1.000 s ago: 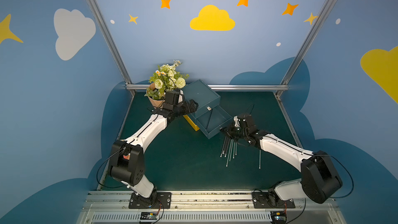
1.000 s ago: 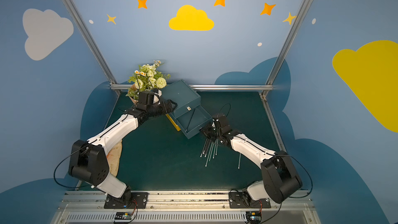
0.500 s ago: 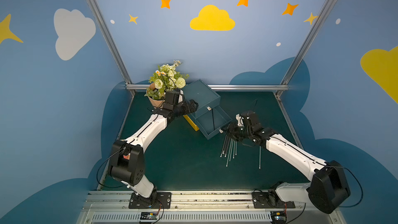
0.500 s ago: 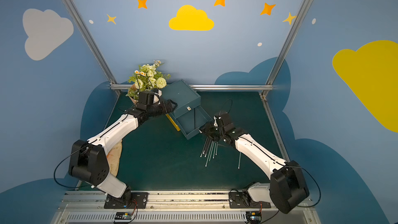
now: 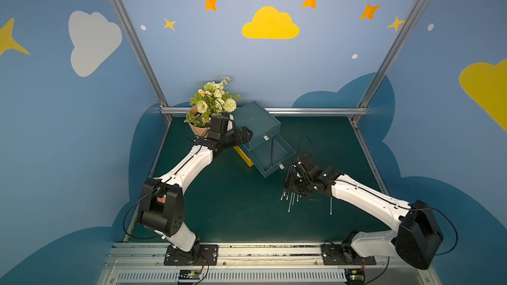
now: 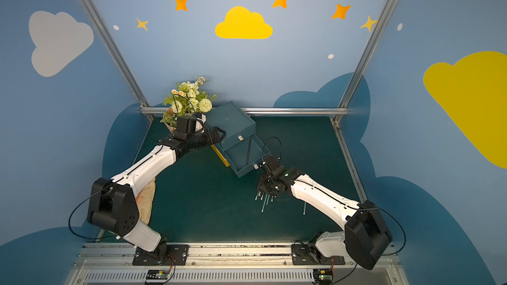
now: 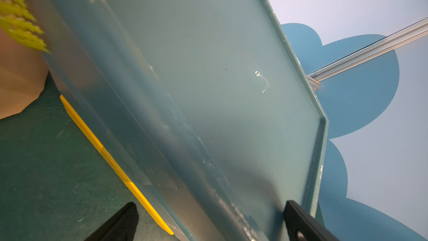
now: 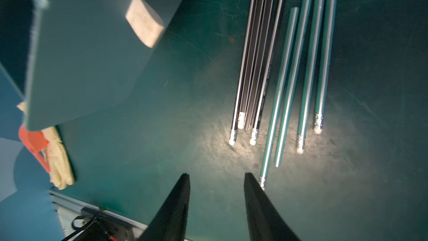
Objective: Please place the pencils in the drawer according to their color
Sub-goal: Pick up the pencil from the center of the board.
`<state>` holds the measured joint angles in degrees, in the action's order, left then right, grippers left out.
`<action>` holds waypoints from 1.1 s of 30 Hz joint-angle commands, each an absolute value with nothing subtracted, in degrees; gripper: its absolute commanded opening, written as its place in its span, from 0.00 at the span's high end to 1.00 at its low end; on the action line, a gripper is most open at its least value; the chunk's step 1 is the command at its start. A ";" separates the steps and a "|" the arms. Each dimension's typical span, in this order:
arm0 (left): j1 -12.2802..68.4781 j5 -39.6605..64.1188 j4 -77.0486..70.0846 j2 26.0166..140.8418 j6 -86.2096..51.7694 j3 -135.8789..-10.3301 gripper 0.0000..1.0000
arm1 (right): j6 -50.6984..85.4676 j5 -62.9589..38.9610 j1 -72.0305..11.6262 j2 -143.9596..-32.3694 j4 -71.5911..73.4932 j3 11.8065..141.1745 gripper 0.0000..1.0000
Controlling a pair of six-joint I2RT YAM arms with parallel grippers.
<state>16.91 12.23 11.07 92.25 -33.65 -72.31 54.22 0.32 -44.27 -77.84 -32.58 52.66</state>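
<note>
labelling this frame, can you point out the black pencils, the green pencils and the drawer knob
black pencils (image 8: 254, 66), right wrist view, middle of the bundle's shafts
green pencils (image 8: 308, 77), right wrist view, shaft of one pencil
drawer knob (image 8: 144, 20), right wrist view, its pale face

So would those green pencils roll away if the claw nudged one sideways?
Probably a little. The green pencils look round and glossy and lie loose on the flat mat, so a sideways nudge may roll one. They look thin and straight, so likely stiff and light. The shiny finish could slip in the claw, whose jaws stand open and empty.
</note>
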 commanded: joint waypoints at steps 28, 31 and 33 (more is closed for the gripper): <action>17.06 11.63 15.91 93.47 -31.77 -73.04 0.00 | 51.60 4.97 -41.48 -94.56 -32.59 56.68 0.81; 17.05 11.67 15.91 93.60 -31.78 -72.99 0.00 | 51.13 4.70 -41.21 -95.26 -32.53 57.25 0.81; 17.06 11.64 15.91 93.58 -31.77 -72.95 0.00 | 50.89 4.59 -41.09 -95.70 -32.44 57.64 0.81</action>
<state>16.91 12.21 11.29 92.25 -33.39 -72.44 51.79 4.49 -41.36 -94.78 -31.97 56.05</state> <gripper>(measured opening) 0.999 0.191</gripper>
